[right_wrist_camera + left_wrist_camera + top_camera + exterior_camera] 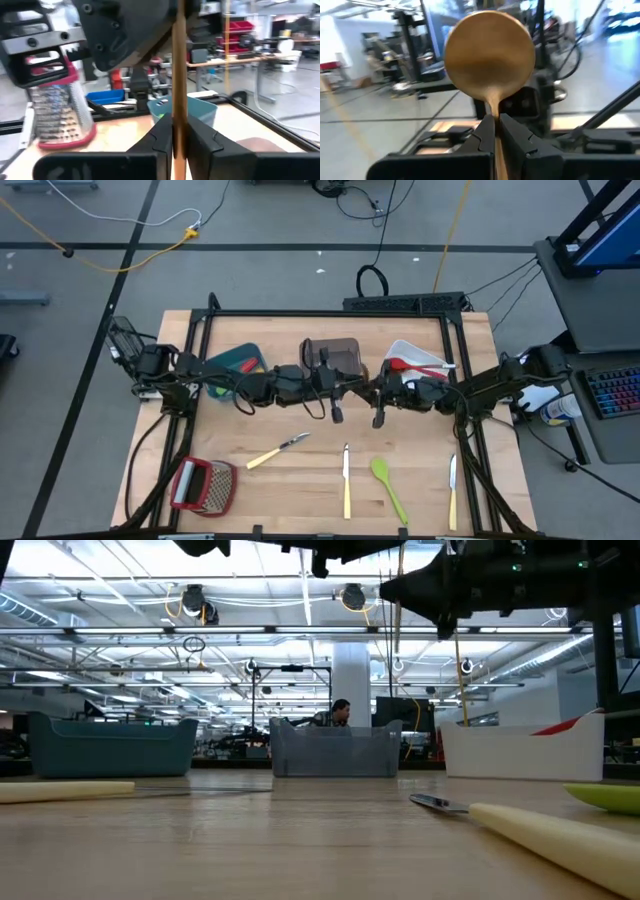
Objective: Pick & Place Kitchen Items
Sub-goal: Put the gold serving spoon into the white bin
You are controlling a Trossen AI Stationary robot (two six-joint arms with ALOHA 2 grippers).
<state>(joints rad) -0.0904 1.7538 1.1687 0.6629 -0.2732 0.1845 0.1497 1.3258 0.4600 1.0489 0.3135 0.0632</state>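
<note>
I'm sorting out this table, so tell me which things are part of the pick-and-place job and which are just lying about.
Job: spoon held by left gripper and right gripper; left knife, middle knife, right knife; green spatula; red utensil in white bin.
Lying about: grater, teal bin, grey bin.

- Overhead: my desk [300,470] is evenly lit, with soft, faint shadows.
- Low view: bright ceiling lamps [195,600] glare; the near cream handle [560,835] is out of focus.
- Left wrist: the gold spoon [489,55] and background are blurred.
- Right wrist: the grater [60,107] is smeared by blur.
</note>
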